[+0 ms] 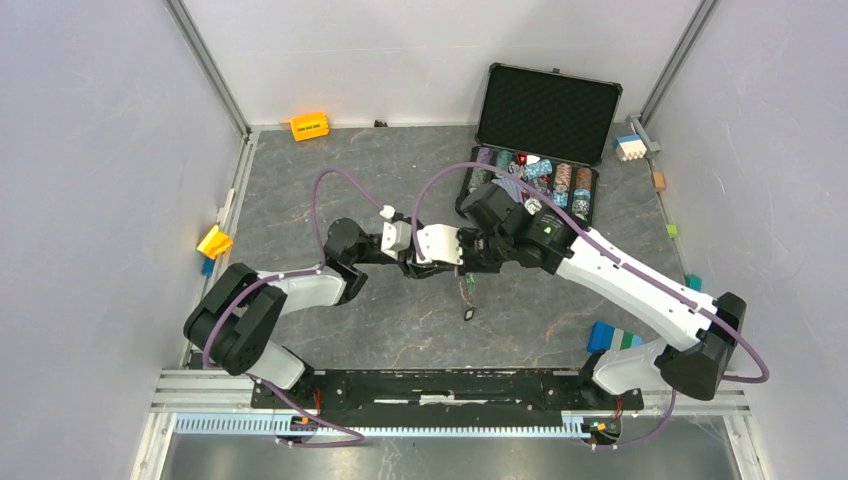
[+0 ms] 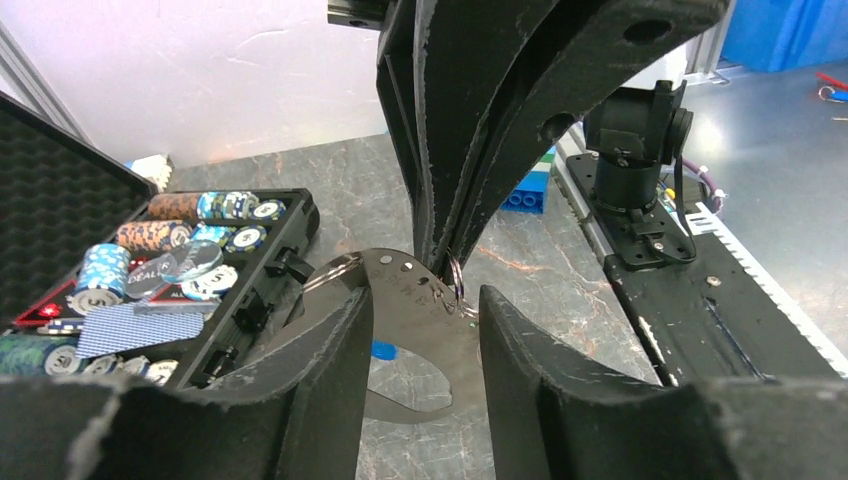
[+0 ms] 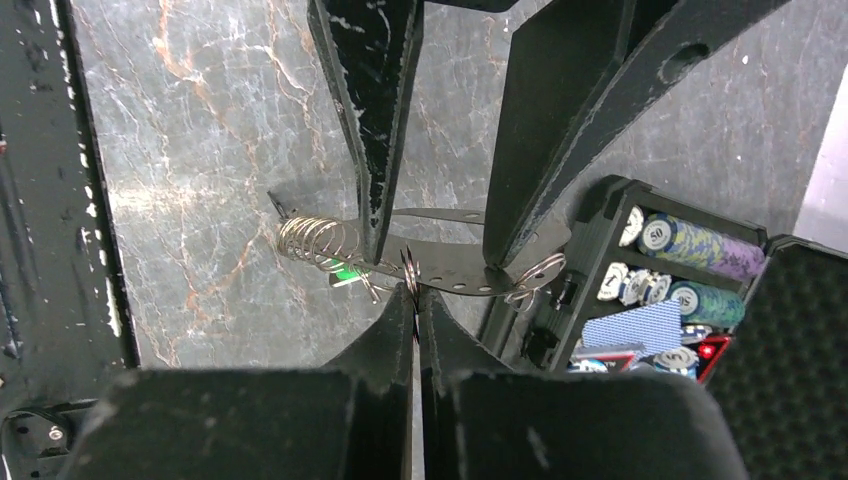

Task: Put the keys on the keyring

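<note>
While arms (image 1: 600, 265) hide it overhead, keyring (image 3: 460, 280) clenched in right end effector (image 3: 415, 300), left end effector (image 2: 425, 305) released

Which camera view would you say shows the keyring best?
The right wrist view: the keyring shows its band, coil and green tag. The left wrist view shows part of it; the top view, just its chain, green tag and black fob.

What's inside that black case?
Rows of poker chips, a blue deck of cards and a clear dealer button. From above, the right arm covers the case's near left corner.
</note>
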Controlling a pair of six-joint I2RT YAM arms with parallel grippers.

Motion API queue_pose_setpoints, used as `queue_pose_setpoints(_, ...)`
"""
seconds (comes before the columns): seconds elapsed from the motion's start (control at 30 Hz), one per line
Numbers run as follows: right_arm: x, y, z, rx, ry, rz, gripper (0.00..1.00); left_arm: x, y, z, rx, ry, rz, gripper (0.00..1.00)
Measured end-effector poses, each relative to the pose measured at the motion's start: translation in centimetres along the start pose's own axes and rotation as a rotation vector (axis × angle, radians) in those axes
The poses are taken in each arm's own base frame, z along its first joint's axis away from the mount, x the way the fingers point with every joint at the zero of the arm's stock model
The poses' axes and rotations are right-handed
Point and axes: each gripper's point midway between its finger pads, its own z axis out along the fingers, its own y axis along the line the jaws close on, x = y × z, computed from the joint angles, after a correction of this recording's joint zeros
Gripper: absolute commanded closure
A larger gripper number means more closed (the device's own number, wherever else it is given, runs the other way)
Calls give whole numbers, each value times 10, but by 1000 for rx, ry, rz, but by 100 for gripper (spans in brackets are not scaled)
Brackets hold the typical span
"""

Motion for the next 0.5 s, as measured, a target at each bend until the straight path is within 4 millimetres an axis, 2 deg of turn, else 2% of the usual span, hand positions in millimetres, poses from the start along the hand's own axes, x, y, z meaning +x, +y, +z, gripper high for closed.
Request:
queue_pose_setpoints(0.27, 7, -2, 4, 39, 114, -41, 100, 7, -3, -3, -2, -9, 37, 57)
queue_pose_setpoints(0.5, 16, -10, -1, 81, 177, -47, 100, 10, -7, -5, 2, -11, 48, 54)
